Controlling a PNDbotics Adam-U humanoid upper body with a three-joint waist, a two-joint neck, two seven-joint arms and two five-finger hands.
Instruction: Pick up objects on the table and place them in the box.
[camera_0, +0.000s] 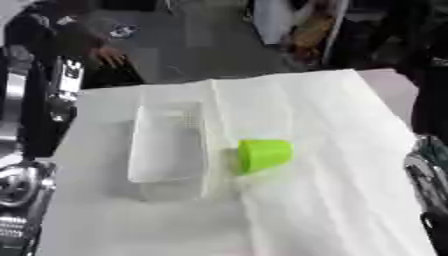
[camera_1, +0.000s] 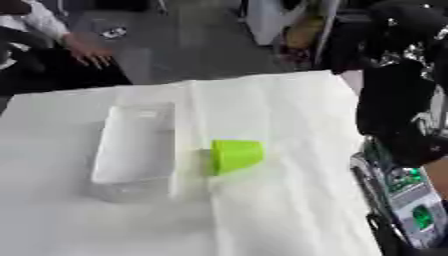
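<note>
We are seeing the green cup (camera_0: 262, 155) lying on its side on the white cloth (camera_0: 324, 120), just right of the clear box (camera_0: 168, 145). Our hands are showing only as partial dark shapes at the side edges; finger state cannot be told. Risk: the cup is likely rolling if nudged. Open room is lying right and near.

Cloth-covered table (camera_0: 332, 200): only two things stand on it, a clear box (camera_0: 166, 150) left of centre and a green cup (camera_0: 262, 155) lying on its side just beside the box's right wall, with a narrow gap between them. Right of the cup, and along the near and far edges, the cloth lies bare. Robot arm parts (camera_1: 398, 125) crowd the right edge, metal parts (camera_0: 22, 200) the lower left corner.
</note>
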